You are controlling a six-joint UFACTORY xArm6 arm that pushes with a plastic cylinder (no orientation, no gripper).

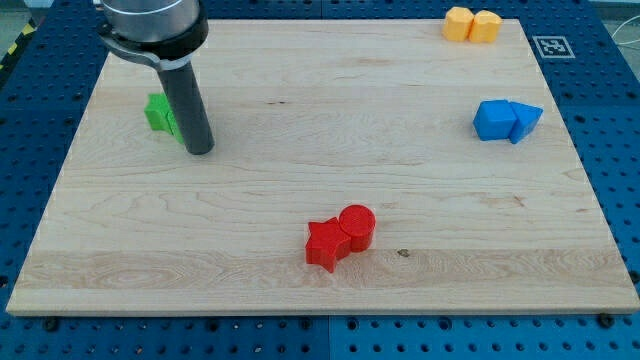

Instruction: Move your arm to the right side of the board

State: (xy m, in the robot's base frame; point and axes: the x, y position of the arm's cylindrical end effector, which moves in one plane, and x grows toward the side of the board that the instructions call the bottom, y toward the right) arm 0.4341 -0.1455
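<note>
Board (300, 100) of pale wood lay flat on a blue perforated table (40, 340), filling most of the view; its right side was the target zone. It appeared rigid and smooth, so my tip (200, 150) should slide across it with little resistance; nothing on it needed to be grasped, and the arm carried no fingers, only the dark rod, so no open or closed state applied. My tip rested on the board near the view's upper left, just beside the green block (158, 112), which sat at the rod's left and was partly hidden behind it; contact could not be confirmed. Two red blocks, a star (324, 243) and a cylinder (357, 226), touched each other near the bottom centre. Two blue blocks (505, 119) stood together at the right, and two yellow blocks (471, 24) at the top right corner. These small blocks looked light and would likely shift at any touch. A straight run toward the right edge, passing between the blue pair and the red pair, appeared free of obstacles.
</note>
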